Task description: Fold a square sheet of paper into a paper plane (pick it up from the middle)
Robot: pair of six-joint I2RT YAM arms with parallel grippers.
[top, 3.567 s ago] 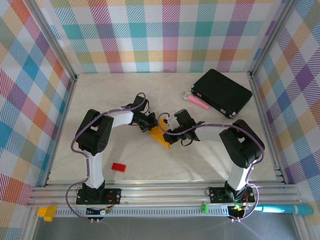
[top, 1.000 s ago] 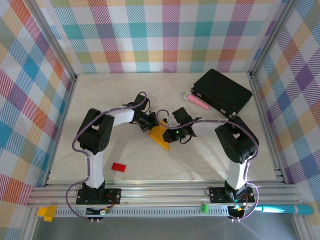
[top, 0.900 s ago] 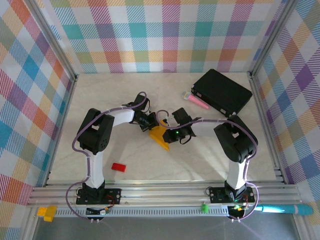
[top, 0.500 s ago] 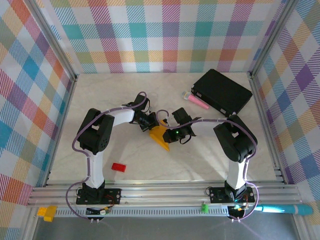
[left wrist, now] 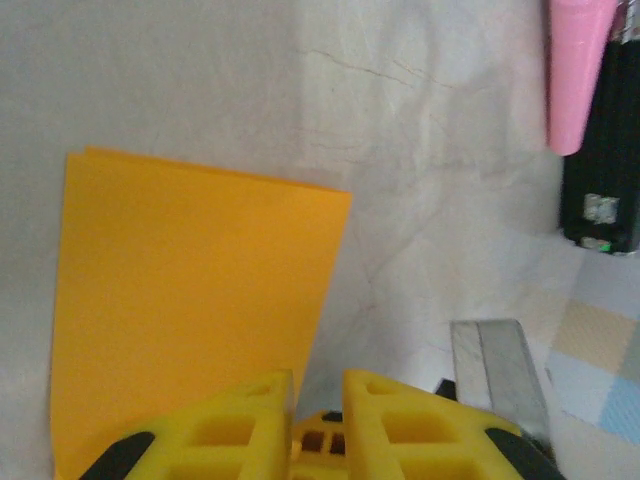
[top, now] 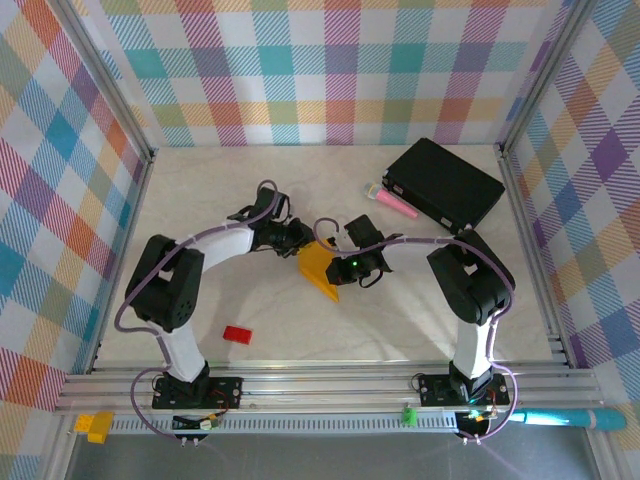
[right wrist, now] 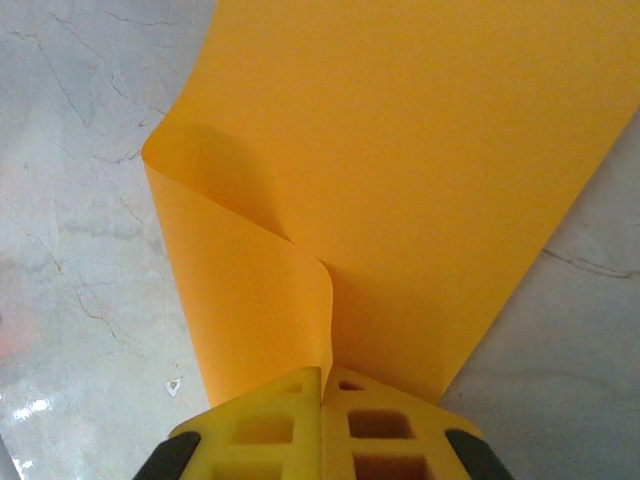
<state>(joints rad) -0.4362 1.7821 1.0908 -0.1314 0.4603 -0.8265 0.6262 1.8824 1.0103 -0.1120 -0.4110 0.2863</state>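
We pinch the paper (right wrist: 400,150) with our right claw (right wrist: 322,377) to hold the fold up, and our left claw (left wrist: 318,380) sits slightly open.

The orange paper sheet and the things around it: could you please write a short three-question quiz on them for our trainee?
1. True or false: the right jaws are shut on a curled edge of the square sheet of paper.
2. Fill in: the small block on the table near the left arm is coloured ___.
3. Which thing lies right beside the black box? A) the pink stick B) the small block C) the square sheet of paper

Key: 1 true; 2 red; 3 A.
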